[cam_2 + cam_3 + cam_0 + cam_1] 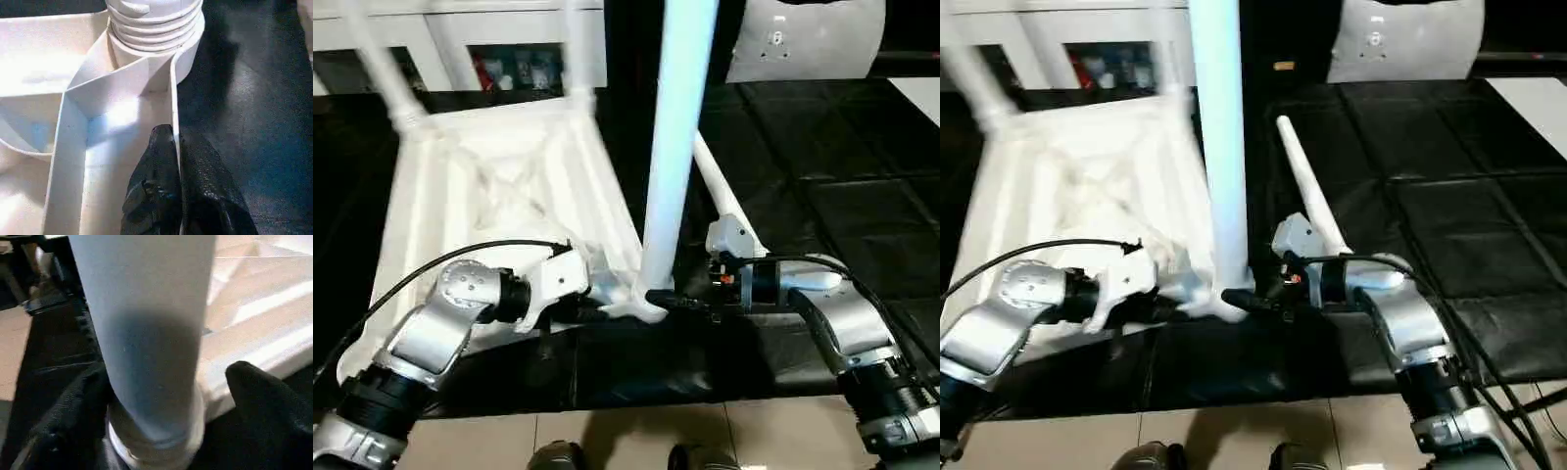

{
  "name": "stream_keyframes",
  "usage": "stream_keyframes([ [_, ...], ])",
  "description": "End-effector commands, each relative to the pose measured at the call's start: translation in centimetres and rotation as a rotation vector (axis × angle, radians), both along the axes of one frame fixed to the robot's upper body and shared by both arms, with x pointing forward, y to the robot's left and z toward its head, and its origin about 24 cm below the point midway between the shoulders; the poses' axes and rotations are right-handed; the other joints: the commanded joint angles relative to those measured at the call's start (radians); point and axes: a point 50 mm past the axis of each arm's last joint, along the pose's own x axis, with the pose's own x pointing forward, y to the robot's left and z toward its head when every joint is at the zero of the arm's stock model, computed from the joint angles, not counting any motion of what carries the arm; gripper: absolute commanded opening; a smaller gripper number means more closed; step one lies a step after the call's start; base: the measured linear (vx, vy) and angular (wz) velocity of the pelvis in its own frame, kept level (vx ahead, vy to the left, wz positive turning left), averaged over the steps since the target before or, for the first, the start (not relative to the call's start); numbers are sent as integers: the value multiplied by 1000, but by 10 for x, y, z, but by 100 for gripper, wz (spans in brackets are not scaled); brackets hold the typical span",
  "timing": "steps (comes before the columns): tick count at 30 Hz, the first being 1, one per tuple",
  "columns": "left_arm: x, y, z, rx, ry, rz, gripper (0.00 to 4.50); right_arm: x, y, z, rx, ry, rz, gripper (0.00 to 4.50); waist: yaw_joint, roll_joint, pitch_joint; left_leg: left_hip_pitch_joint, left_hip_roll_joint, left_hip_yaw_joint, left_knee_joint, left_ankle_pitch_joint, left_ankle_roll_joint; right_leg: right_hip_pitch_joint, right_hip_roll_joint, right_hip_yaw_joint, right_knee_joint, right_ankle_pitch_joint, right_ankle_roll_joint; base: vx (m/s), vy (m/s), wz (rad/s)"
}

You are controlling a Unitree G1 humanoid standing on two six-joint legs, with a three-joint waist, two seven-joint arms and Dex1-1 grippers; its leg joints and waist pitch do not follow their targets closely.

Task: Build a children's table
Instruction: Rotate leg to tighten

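The white table top (499, 176) lies upside down on the black work surface (832, 176), ribs facing up. Two legs (384, 69) (576, 49) stand in its far corners. A third leg (675, 127) stands upright in the near right corner socket, its threaded base (156, 24) seated there. Another leg (1310, 186) lies loose on the black cover to the right. My left gripper (171, 134) is shut, pinching the thin rim wall of the table top beside that socket. My right gripper (156, 396) is open around the upright leg's foot, with one finger (264, 396) standing clear of it.
A white shelf unit (509, 39) with small items stands behind the table top. A white curved shell (803, 39) sits at the back right. The work surface's front edge runs just under my forearms, with tiled floor (636, 431) below.
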Motion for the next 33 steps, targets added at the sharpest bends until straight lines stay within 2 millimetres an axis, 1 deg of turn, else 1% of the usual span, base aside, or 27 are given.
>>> stream_keyframes([
  [1, -4, -8, -4, 25, 25, -90, 0, 0, 3, 1, -6, -6, 38, 363, -10, 2, -70, 16, 57, -17, -69, -172, 68, 50, -79, 55, -73, -175, -252, 0, 0, 0],
  [2, -4, -8, -4, 25, 25, -90, 0, 0, 3, 1, -6, -6, 38, 363, -9, 3, -71, 16, 57, -17, -69, -168, 67, 51, -80, 55, -72, -176, -250, 0, 0, 0],
  [4, -2, -9, -4, 20, 20, -88, 0, -1, 4, 0, -15, -8, 61, 342, -10, 2, -72, 14, 56, -17, -68, -161, 69, 51, -80, 55, -72, -177, -248, 0, 0, 0],
  [5, -2, -9, -3, 17, 18, -87, 0, -1, 4, -1, -20, -10, 74, 342, -10, 0, -71, 14, 57, -16, -68, -162, 70, 51, -80, 55, -73, -181, -248, 0, 0, 0],
  [6, -2, -9, -4, 15, 17, -86, 0, -2, 5, -1, -26, -9, 86, 319, -10, 0, -70, 13, 56, -17, -68, -160, 71, 52, -80, 55, -74, -188, -246, 0, 0, 0],
  [9, -1, -9, -5, 16, 19, -88, 0, -4, 4, -2, -34, -7, 101, 304, -9, 0, -71, 15, 57, -17, -68, -161, 70, 50, -79, 55, -74, -198, -241, 0, 0, 0],
  [11, -1, -8, -6, 18, 20, -86, 0, -4, 4, -3, -42, -10, 102, 279, -10, -1, -71, 14, 57, -17, -68, -156, 73, 51, -79, 55, -73, -191, -241, 0, 0, 0],
  [13, -1, -8, -6, 20, 19, -83, 0, -4, 3, -5, -50, -11, 103, 267, -10, -3, -70, 14, 57, -16, -68, -157, 76, 50, -80, 55, -75, -200, -239, 0, 0, 0],
  [21, 0, -8, -6, 10, 16, -58, 0, -6, 5, -8, -30, 23, 92, 258, -10, -1, -68, 14, 57, -16, -69, -167, 74, 48, -79, 55, -77, -221, -234, 0, 0, 0],
  [23, 2, -8, -5, -13, 13, 9, 0, -8, 10, -11, -6, 41, 57, 258, -10, -1, -66, 15, 58, -17, -71, -174, 69, 48, -79, 55, -78, -233, -234, 0, 0, 0],
  [24, 4, -10, -4, -34, 5, 65, 0, -9, 14, -14, 10, 56, 15, 258, -12, -1, -63, 15, 58, -16, -73, -188, 60, 47, -79, 56, -80, -257, -231, 0, 0, 0],
  [25, 5, -13, -3, -58, -3, 119, 0, -7, 19, -17, 20, 63, -39, 257, -10, -1, -62, 16, 58, -18, -74, -198, 56, 46, -80, 55, -83, -276, -226, 0, 0, 0],
  [26, 6, -15, -2, -74, -7, 154, 0, -6, 21, -19, 26, 66, -76, 257, -15, -2, -59, 16, 58, -20, -77, -220, 41, 45, -81, 54, -85, -322, -218, 0, 0, 0],
  [27, 8, -21, 0, -114, -22, 231, 0, -3, 29, -24, 28, 64, -168, 257, -22, -8, -57, 17, 54, -21, -78, -251, 30, 44, -81, 53, -91, -386, -198, 0, 0, 0],
  [28, 8, -23, 1, -129, -27, 266, 0, -1, 32, -26, 28, 64, -206, 257, -27, -6, -57, 15, 57, -22, -79, -250, 20, 44, -83, 54, -89, -396, -194, 0, 0, 0],
  [29, 9, -30, 2, -166, -34, 340, 0, 2, 39, -30, 35, 74, -284, 257, -33, -10, -55, 13, 53, -25, -79, -262, 13, 43, -83, 51, -96, -448, -172, 0, 0, 0],
  [30, 10, -32, 2, -176, -34, 359, 0, 3, 41, -31, 43, 79, -304, 257, -41, -10, -55, 10, 50, -28, -80, -263, 13, 44, -83, 51, -98, -465, -157, 0, 0, 0],
  [31, 11, -38, 3, -199, -36, 409, 0, 5, 48, -31, 68, 90, -356, 257, -53, -12, -55, 10, 49, -27, -78, -267, 16, 41, -82, 52, -100, -470, -152, 0, 0, 0],
  [32, 12, -42, 4, -217, -42, 449, 0, 8, 53, -30, 90, 98, -398, 256, -57, -11, -55, 10, 47, -26, -76, -270, 20, 39, -81, 52, -102, -477, -151, 0, 0, 0],
  [33, 13, -46, 5, -230, -48, 478, 0, 10, 57, -30, 101, 100, -431, 256, -64, -12, -57, 8, 45, -26, -73, -264, 26, 40, -81, 52, -104, -475, -148, 0, 0, 0],
])
